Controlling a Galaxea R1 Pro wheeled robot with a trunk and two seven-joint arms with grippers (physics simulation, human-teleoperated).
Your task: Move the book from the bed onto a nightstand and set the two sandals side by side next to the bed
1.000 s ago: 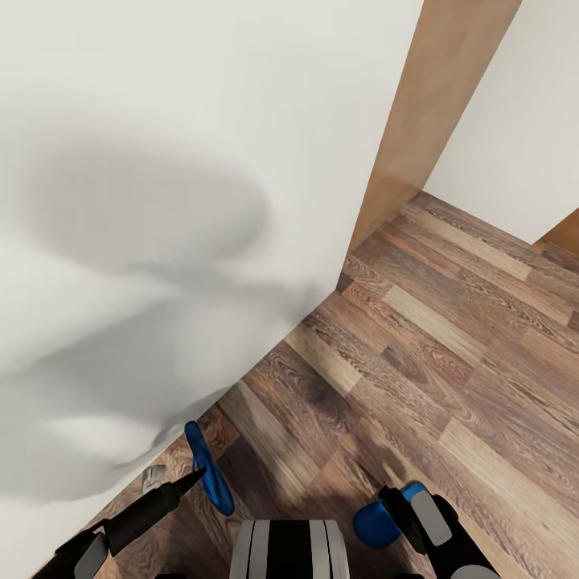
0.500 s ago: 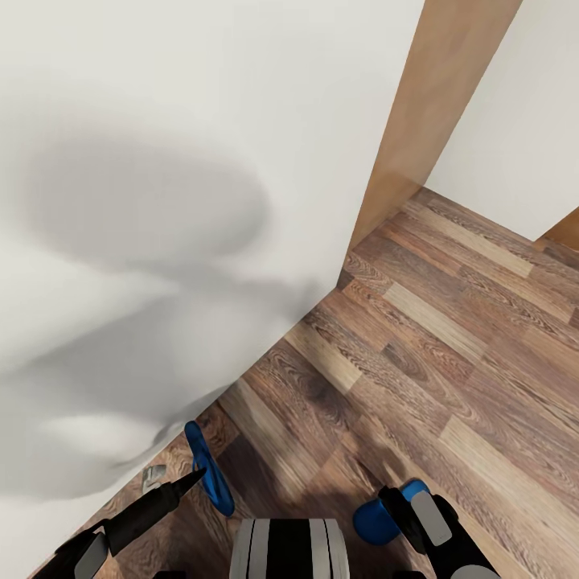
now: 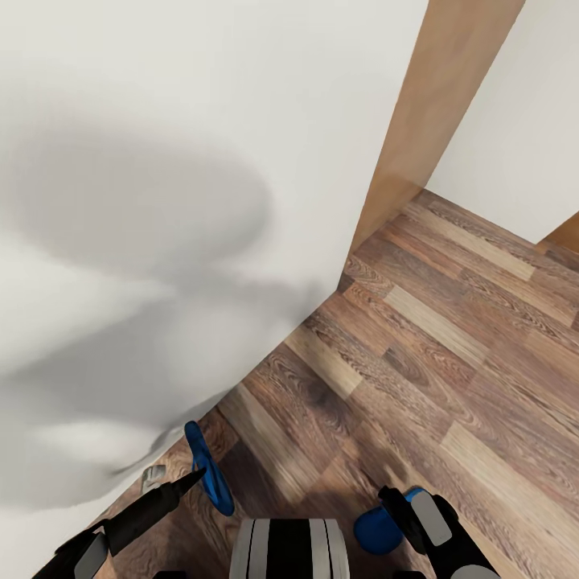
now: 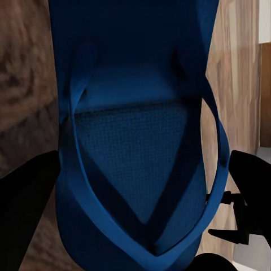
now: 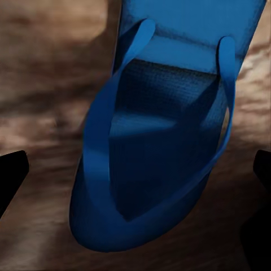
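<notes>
One blue sandal (image 3: 207,470) stands on edge over the wood-plank floor (image 3: 450,322) by the white wall (image 3: 161,201), at the tip of the left gripper (image 3: 189,480), whose jaws sit either side of it in the left wrist view. The other sandal (image 3: 378,524) is at the right gripper (image 3: 406,515); I cannot tell whether either pair of jaws is clenched.
</notes>
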